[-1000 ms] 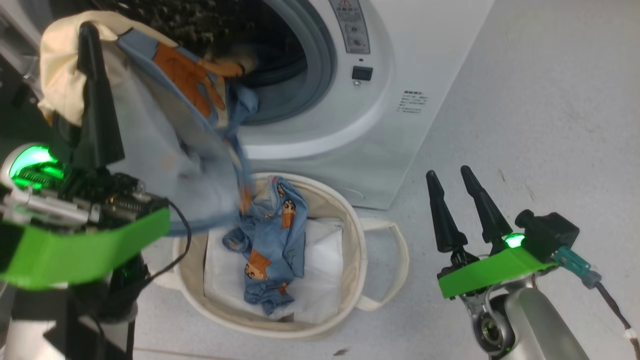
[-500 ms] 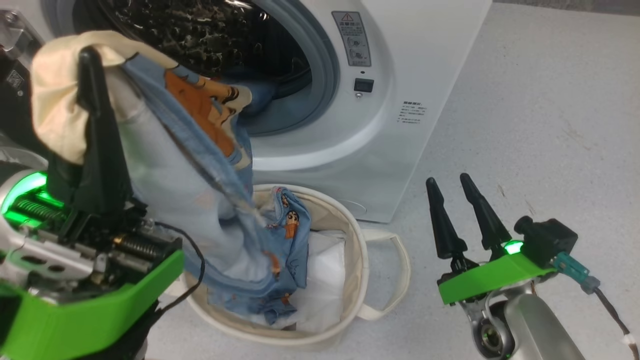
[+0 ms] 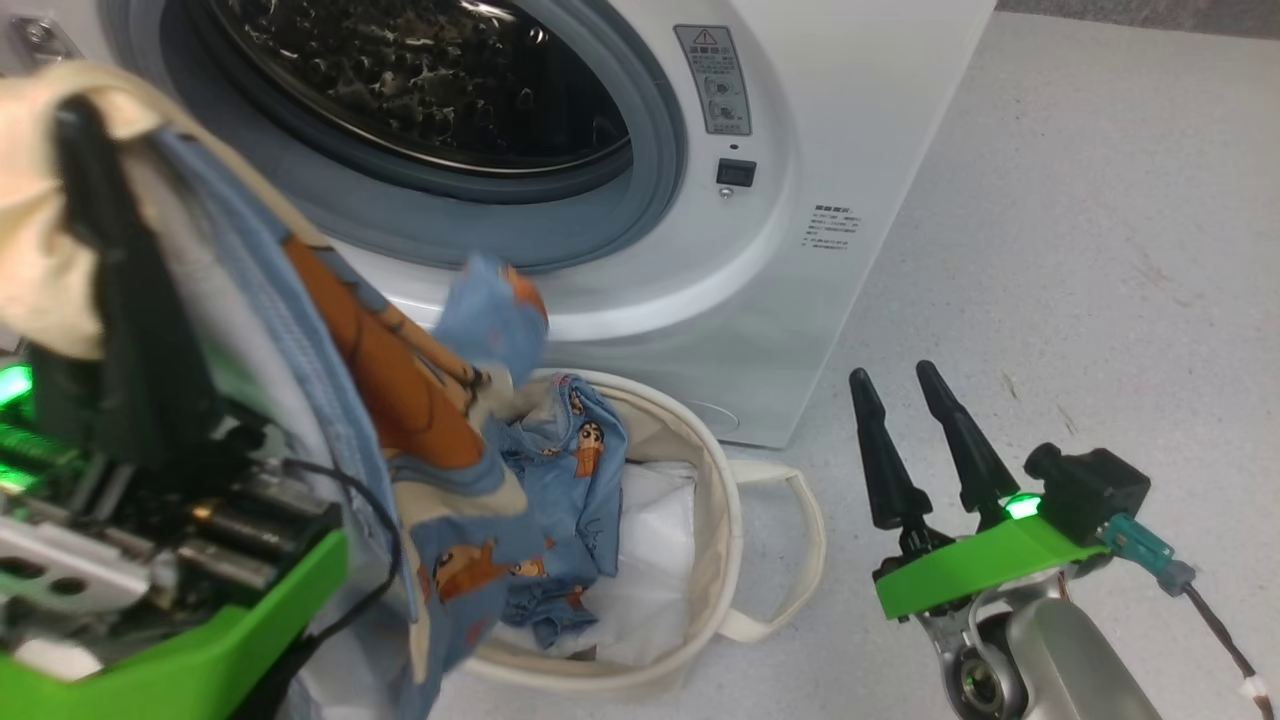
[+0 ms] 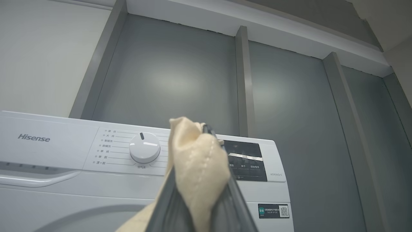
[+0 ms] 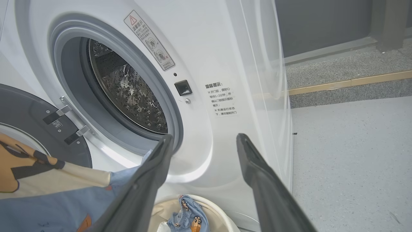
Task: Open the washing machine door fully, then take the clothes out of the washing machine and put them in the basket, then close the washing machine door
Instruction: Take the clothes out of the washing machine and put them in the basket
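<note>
Clothes (image 3: 400, 400) in light blue with orange cartoon print hang at the left of the head view. A cream edge is pinched in the closed left pincer (image 4: 193, 145), and the lower end hangs by the basket (image 3: 738, 500). Soft, light and limp, they would likely take a pinch on any fold. Inside the cream basket lie another printed garment (image 3: 585, 450) and a white sheet (image 3: 655, 540). At lower right, the right pincer (image 3: 893, 372) stands open and empty.

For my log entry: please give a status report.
Left gripper shut on garment, hanging over basket. Right gripper open, idle. Nothing in the way.
</note>
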